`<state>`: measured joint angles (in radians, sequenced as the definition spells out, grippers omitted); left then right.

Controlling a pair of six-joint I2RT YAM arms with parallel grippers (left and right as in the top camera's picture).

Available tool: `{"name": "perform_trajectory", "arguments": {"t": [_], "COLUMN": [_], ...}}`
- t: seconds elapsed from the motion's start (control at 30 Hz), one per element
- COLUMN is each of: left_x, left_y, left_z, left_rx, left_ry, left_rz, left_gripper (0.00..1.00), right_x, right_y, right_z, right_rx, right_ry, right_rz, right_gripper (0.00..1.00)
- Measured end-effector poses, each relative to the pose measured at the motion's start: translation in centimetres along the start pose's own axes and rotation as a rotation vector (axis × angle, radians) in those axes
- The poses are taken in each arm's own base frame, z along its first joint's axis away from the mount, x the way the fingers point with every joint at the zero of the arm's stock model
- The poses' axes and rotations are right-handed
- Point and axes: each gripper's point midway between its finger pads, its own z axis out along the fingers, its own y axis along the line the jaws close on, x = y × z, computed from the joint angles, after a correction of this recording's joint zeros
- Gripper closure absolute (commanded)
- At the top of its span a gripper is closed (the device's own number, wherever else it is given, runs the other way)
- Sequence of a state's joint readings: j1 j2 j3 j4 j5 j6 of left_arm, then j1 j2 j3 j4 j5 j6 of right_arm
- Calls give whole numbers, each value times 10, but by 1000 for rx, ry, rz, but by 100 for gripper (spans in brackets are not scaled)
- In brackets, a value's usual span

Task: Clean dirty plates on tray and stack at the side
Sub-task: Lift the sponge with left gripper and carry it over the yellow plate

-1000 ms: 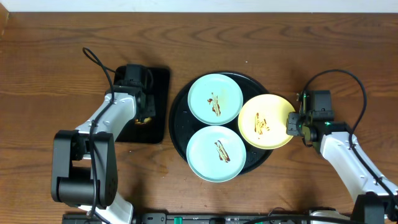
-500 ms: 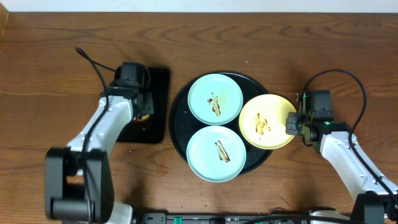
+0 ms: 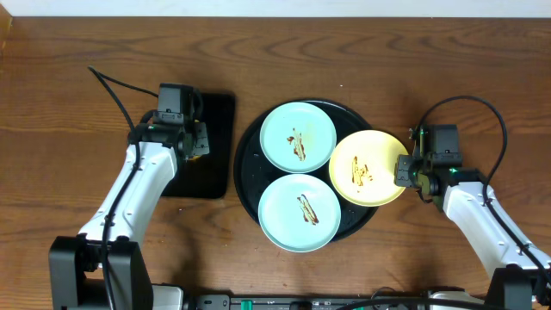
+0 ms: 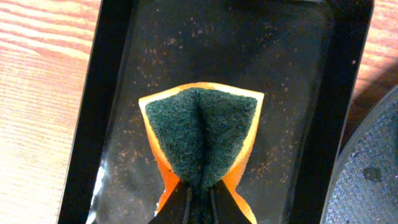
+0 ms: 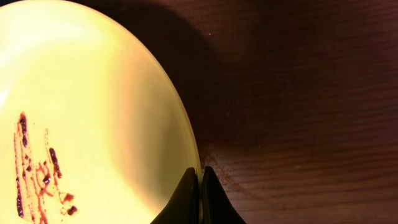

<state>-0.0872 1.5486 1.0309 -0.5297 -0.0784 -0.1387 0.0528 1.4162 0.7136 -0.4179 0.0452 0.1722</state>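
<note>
Left arm's the only one that's travelled since a second ago: elbow swung out and my left pincer slid a bit toward the far side, still over the small tray. It's clamped on the sponge hard enough to crease it down the middle, with the green scrubby face toward the wrist cam. Can't tell if the sponge has cleared the small tray yet.

My right pincer has stayed in place but closed. It's nipping the right rim of the yellow plate, which sits half on the tray and hangs over its right edge above the worktop. Both blue plates lie flat on the tray, one far and one near, and all three have brown smears.

My take on doing this well: carry the sponge high over the blue plates so it doesn't drag sauce around, then turn the wrist so the scrubby side meets the smear. Wipe along the streak, not across it. The right side needs a firm hold, since pushing toward that overhanging edge could tip the plate.
</note>
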Motion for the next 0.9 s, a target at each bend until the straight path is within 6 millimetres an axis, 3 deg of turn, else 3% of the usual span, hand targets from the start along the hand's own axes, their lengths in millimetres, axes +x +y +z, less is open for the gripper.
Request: {"name": "perform_trajectory", "arguments": {"t": [0.23, 0.47, 0.6, 0.9], "left_x": [-32, -76, -82, -82], "left_y": [-6, -8, -7, -7], "left_z": [-9, -57, -71, -72], "left_rx": [29, 76, 84, 84], "left_ry": [-138, -363, -408, -408], "left_rz": [-19, -49, -51, -51], "left_gripper": [93, 93, 92, 92], "right_x": [0, 0, 0, 0], "right_y": [0, 0, 0, 0], "right_z": [0, 0, 0, 0], "right_rx": [0, -1, -1, -1], "right_ry": [0, 0, 0, 0], "right_rz": [0, 0, 0, 0], "right_gripper": [99, 99, 99, 99]}}
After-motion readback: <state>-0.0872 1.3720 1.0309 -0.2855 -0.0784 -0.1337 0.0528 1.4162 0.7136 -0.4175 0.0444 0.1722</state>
